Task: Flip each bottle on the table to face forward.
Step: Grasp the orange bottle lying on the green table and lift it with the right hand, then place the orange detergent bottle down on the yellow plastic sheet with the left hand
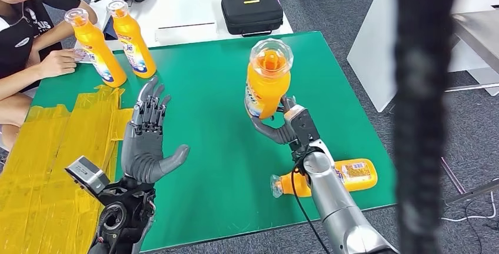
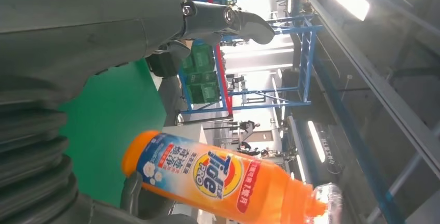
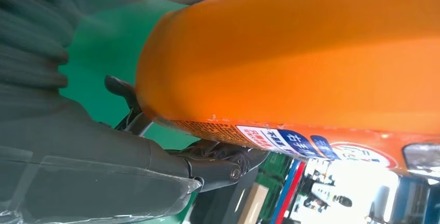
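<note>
Detergent bottle (image 1: 268,80) is gripped upright in the right hand (image 1: 281,126), lifted over the green tabletop (image 1: 212,119), probably for turning its label forward. Left hand (image 1: 147,136) hovers spread, empty.

From the head view we are looking forward and down from high over the near edge of the green desk (image 1: 206,89). From the left wrist we are looking sideways past the left hand (image 2: 78,42) across the desk. From the right wrist we are sitting very close against the held bottle (image 3: 290,53), which all three views are sharing.
</note>
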Controlling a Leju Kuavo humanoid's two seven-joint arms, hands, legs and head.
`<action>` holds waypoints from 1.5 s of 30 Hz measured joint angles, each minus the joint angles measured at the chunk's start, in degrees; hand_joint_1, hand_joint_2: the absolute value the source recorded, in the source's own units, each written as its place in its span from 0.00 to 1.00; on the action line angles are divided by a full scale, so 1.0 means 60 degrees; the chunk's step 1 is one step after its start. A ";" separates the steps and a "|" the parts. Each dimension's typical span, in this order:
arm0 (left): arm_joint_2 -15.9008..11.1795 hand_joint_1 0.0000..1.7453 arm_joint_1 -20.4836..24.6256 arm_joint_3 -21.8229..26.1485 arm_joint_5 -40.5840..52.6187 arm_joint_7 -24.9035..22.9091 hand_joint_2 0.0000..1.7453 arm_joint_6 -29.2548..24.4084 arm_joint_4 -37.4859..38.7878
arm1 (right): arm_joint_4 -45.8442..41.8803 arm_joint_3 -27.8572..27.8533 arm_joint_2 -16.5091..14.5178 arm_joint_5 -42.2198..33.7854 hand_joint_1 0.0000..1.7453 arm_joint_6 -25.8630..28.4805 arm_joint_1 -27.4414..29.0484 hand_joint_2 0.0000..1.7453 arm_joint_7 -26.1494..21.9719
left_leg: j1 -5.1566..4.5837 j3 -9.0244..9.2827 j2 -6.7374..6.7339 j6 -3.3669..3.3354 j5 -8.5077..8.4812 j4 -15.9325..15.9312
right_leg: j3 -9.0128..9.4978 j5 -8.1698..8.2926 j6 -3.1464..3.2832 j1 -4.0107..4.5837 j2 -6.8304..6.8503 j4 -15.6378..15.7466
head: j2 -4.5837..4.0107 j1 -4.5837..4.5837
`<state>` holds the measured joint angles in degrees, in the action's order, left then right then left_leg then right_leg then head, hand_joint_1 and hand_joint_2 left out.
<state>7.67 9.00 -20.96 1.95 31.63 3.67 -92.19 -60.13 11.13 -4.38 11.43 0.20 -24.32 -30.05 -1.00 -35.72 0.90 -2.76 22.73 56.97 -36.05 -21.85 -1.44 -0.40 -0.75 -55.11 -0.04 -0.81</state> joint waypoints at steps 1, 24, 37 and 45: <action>0.0005 0.00 0.0044 -0.0016 0.0006 -0.0025 1.00 0.0000 0.0032 | 0.0009 0.0088 -0.0038 0.0005 1.00 -0.0017 -0.0044 1.00 0.0013 | 0.0000 -0.0001 0.0000 0.0000 0.0000 0.0000 | -0.0001 0.0000 0.0000 0.0000 0.0000 0.0000 | 0.0000 0.0000; 0.0079 0.00 0.0361 -0.0223 -0.0011 -0.0299 1.00 -0.0087 0.0205 | 0.0762 0.1381 -0.0569 0.0206 1.00 -0.0149 -0.0864 1.00 0.0298 | 0.0000 -0.0002 0.0002 0.0000 0.0000 0.0000 | -0.0003 0.0000 0.0000 0.0000 0.0001 0.0000 | 0.0000 0.0000; 0.0109 0.00 0.0415 -0.0219 -0.0055 -0.0430 1.00 -0.0078 0.0403 | 0.1137 0.2171 -0.0830 0.0409 1.00 -0.0223 -0.0884 1.00 0.0296 | 0.0002 -0.0003 0.0000 0.0001 0.0000 0.0000 | -0.0007 -0.0001 0.0001 0.0001 0.0000 0.0000 | 0.0000 0.0000; 0.0109 0.00 0.0473 -0.0181 -0.0159 -0.0348 1.00 -0.0259 0.0685 | 0.1381 0.2762 -0.1006 0.0755 1.00 -0.0062 -0.0883 1.00 0.0209 | 0.0002 -0.0003 0.0001 0.0001 -0.0001 -0.0001 | -0.0008 -0.0001 0.0001 0.0001 0.0000 -0.0001 | 0.0000 0.0000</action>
<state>8.33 11.83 -22.04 0.99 29.54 2.12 -88.08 -51.85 27.70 -10.41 15.96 -0.18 -29.62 -28.80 -0.99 -35.74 0.91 -2.75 22.72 56.97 -36.09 -21.85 -1.44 -0.40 -0.74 -55.12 -0.04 -0.81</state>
